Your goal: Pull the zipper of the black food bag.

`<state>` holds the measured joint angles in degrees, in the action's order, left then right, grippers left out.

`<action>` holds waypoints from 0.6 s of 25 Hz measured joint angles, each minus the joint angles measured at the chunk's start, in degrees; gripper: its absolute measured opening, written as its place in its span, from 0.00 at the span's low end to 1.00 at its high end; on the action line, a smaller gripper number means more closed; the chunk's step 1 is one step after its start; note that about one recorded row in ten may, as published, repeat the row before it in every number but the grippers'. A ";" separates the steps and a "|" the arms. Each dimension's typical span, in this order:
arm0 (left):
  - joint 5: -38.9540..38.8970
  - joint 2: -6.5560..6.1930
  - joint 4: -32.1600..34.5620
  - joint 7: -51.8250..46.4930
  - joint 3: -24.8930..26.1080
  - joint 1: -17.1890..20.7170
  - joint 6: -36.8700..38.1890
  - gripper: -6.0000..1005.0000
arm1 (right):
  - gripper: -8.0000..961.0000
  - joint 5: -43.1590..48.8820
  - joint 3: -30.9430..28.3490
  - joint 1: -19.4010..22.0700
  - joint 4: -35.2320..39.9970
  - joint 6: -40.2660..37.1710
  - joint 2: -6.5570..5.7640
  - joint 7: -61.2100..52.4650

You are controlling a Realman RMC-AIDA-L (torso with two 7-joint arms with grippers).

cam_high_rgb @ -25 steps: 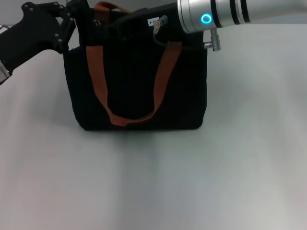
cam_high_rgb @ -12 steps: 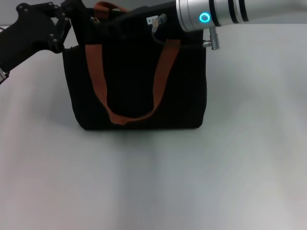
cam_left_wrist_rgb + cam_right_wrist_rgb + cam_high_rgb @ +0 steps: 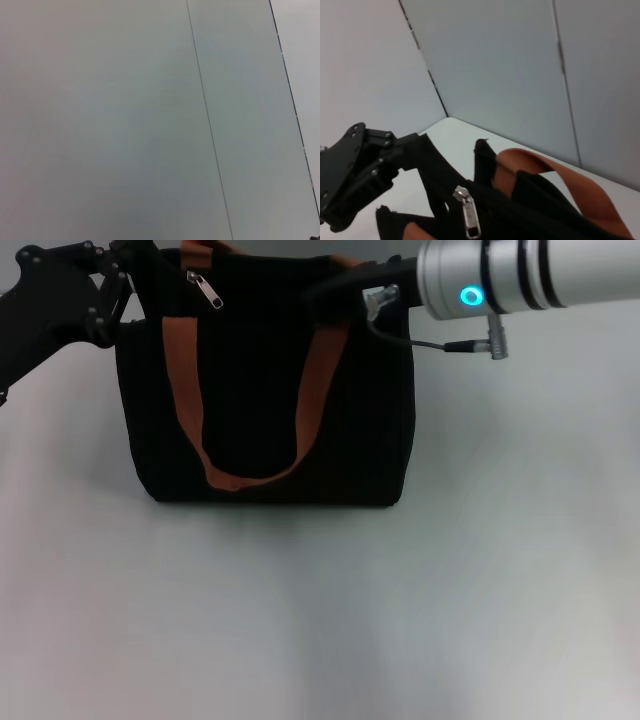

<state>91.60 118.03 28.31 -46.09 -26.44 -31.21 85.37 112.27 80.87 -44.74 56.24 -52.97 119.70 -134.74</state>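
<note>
The black food bag stands upright at the far middle of the table, its orange-brown handles hanging down its front. The silver zipper pull dangles free near the bag's top left corner; it also shows in the right wrist view. My left gripper is at that corner and pinches the bag's fabric; the right wrist view shows it against the black cloth. My right gripper hovers at the bag's top right edge, well apart from the pull.
The grey table stretches in front of and beside the bag. Grey wall panels fill the left wrist view. A cable and plug hang under my right forearm.
My right gripper has drawn back to the right along the bag's top. The bag and my left gripper shifted left. The zipper pull, covered before, now shows.
</note>
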 joint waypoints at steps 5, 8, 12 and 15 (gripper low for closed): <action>-0.05 -0.01 0.00 -0.45 -0.11 0.09 0.17 0.07 | 0.04 -3.93 -0.40 3.66 4.07 -1.46 -0.03 1.96; -0.06 0.03 -0.01 -0.48 -0.31 0.11 0.22 0.07 | 0.07 -8.37 -0.42 4.38 4.50 -2.95 -0.10 5.37; -0.06 0.16 -0.01 -0.42 -0.43 0.11 0.32 0.07 | 0.11 -15.59 -0.44 4.49 2.79 -5.02 -0.33 11.40; -0.03 0.18 -0.01 -0.52 -0.44 0.11 1.35 0.07 | 0.15 -16.30 -0.11 2.60 -0.13 -5.07 -0.36 13.35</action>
<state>91.57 118.21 28.30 -46.61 -26.88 -31.11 86.72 95.97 80.76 -42.13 56.12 -58.04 119.34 -121.39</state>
